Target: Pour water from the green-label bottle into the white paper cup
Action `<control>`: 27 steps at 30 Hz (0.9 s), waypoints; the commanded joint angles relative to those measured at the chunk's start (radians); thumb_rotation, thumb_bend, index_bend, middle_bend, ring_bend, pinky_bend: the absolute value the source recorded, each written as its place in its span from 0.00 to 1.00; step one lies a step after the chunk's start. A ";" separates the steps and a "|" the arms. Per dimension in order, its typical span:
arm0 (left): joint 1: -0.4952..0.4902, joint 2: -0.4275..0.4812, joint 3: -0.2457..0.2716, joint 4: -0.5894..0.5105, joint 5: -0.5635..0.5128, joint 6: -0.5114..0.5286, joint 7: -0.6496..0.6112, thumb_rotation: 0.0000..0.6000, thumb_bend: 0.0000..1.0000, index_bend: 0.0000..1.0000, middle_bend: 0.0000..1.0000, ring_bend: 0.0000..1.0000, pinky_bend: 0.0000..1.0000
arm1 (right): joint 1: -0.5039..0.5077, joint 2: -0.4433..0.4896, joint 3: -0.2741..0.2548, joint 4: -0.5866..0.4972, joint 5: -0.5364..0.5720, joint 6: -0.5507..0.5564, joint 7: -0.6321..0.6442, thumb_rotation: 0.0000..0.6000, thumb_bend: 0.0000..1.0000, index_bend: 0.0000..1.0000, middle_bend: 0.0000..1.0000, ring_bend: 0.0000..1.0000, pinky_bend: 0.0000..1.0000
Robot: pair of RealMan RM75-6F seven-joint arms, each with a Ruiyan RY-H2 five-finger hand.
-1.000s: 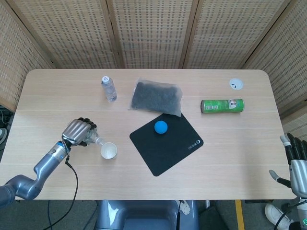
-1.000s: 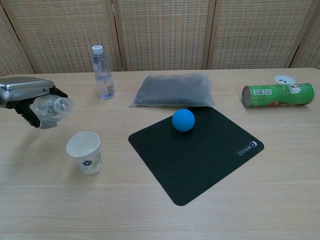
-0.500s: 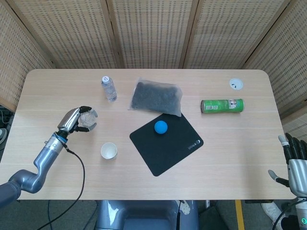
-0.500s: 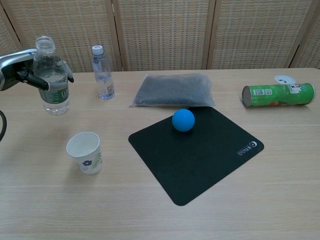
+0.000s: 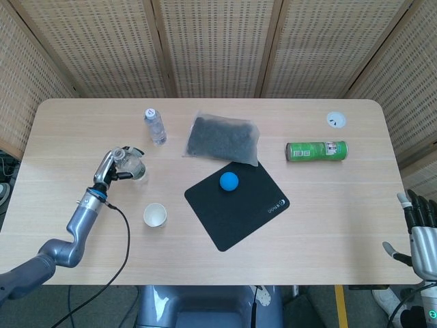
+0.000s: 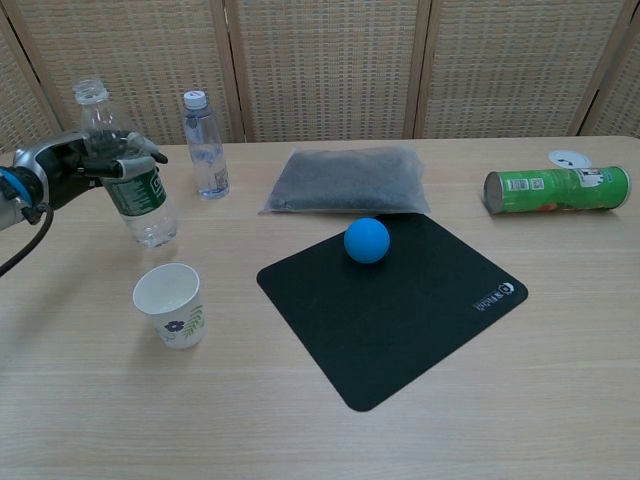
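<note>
The green-label bottle [image 6: 138, 192] stands upright and uncapped behind the white paper cup [image 6: 170, 304], its base at the table surface. My left hand [image 6: 62, 166] holds it around the upper part, with fingers [image 6: 133, 160] wrapped just above the label. From the head view, the left hand [image 5: 109, 168] and the bottle [image 5: 131, 166] lie up and left of the cup [image 5: 155, 214]. The cup stands upright and apart from the bottle. My right hand [image 5: 421, 229] hangs off the table's near right corner, fingers spread and empty.
A second small capped bottle [image 6: 205, 146] stands behind the held one. A dark filled bag [image 6: 347, 180], a blue ball [image 6: 367, 240] on a black mat [image 6: 420, 320], a green can [image 6: 556, 190] lying on its side and a white lid [image 6: 568, 158] lie to the right.
The bottle went from tilted with its mouth over the cup to upright. My left hand carried it back from the cup and moved up. The right hand stayed put.
</note>
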 commanded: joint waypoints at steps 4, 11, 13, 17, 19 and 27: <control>-0.009 -0.047 0.010 0.069 0.025 -0.012 -0.061 1.00 0.51 0.49 0.35 0.27 0.22 | -0.001 0.001 0.000 0.001 0.002 0.000 0.003 1.00 0.00 0.00 0.00 0.00 0.00; -0.017 -0.102 0.007 0.124 0.025 -0.029 -0.124 1.00 0.50 0.48 0.34 0.27 0.22 | 0.004 -0.003 -0.001 0.004 0.004 -0.009 -0.003 1.00 0.00 0.00 0.00 0.00 0.00; -0.017 -0.112 0.005 0.134 0.025 -0.029 -0.135 1.00 0.49 0.46 0.32 0.27 0.22 | 0.004 -0.003 -0.002 0.005 0.004 -0.010 -0.005 1.00 0.00 0.00 0.00 0.00 0.00; -0.020 -0.121 0.004 0.141 0.030 -0.029 -0.155 1.00 0.43 0.32 0.24 0.24 0.17 | 0.005 -0.004 -0.002 0.005 0.005 -0.012 -0.007 1.00 0.00 0.00 0.00 0.00 0.00; -0.021 -0.124 0.006 0.144 0.035 -0.026 -0.160 1.00 0.39 0.18 0.16 0.17 0.13 | 0.005 -0.004 -0.002 0.006 0.006 -0.012 -0.006 1.00 0.00 0.00 0.00 0.00 0.00; -0.017 -0.131 0.009 0.150 0.046 0.000 -0.167 1.00 0.30 0.00 0.01 0.00 0.07 | 0.003 -0.001 -0.001 0.004 0.006 -0.010 0.002 1.00 0.00 0.00 0.00 0.00 0.00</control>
